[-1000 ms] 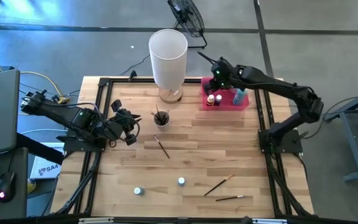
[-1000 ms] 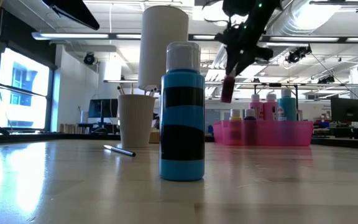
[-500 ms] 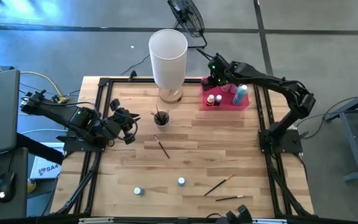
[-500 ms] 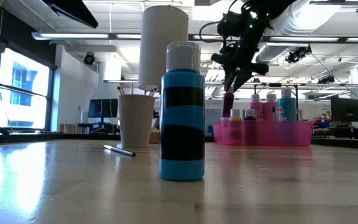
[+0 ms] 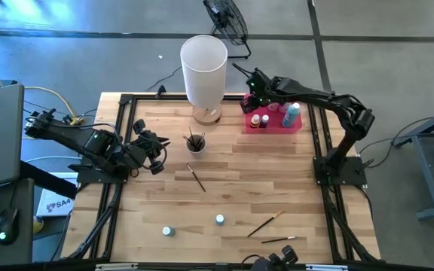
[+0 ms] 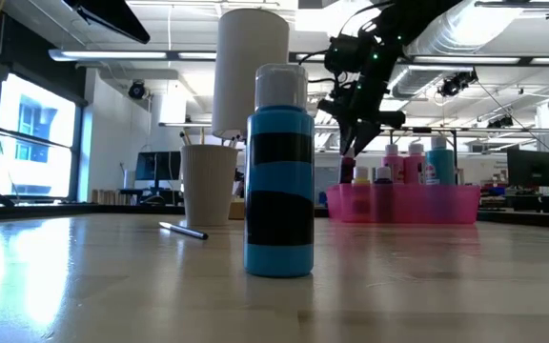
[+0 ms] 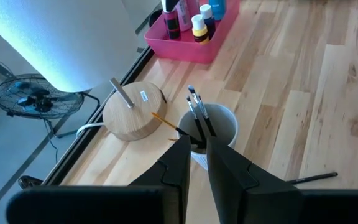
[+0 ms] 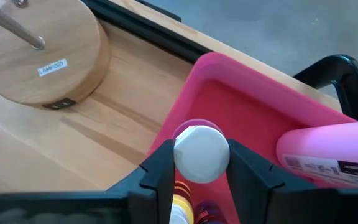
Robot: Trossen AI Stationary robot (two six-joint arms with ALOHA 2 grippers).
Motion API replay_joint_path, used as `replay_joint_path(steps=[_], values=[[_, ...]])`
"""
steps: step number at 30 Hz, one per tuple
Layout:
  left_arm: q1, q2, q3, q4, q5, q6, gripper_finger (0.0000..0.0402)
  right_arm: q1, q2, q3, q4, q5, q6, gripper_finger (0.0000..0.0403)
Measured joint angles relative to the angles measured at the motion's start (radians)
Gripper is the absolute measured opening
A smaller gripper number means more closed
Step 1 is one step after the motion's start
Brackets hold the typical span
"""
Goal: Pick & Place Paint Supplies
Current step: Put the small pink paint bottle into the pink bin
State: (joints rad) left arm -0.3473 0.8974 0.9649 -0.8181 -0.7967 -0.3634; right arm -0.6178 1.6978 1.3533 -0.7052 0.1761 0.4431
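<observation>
White-capped paint bottle [image 8: 201, 154] is clamped in the right gripper [image 8: 197, 163], arm stretched over the pink tray's [image 8: 241, 102] corner. Left gripper [image 7: 197, 163] is pinched nearly closed, hovering by the brush cup [image 7: 219, 126].

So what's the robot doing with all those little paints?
It's tidying paint supplies. The right gripper is over the pink tray at the back of the table, its jaws around a small white-capped bottle at the tray's corner. The left gripper waits beside the brush cup. Two small bottles and three brushes lie loose on the table.
</observation>
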Motion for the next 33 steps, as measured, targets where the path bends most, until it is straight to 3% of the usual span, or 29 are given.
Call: replay_joint_path(steps=[26,33], values=[[0.0,0.0,0.0,0.0,0.03,-0.01,0.0049,-0.004,0.01,0.0,-0.008,-0.039,0.031,0.0113],[0.0,0.001,0.0,0.0,0.033,-0.01,0.0049,-0.003,0.081,-0.001,-0.029,-0.053,0.037,0.012]])
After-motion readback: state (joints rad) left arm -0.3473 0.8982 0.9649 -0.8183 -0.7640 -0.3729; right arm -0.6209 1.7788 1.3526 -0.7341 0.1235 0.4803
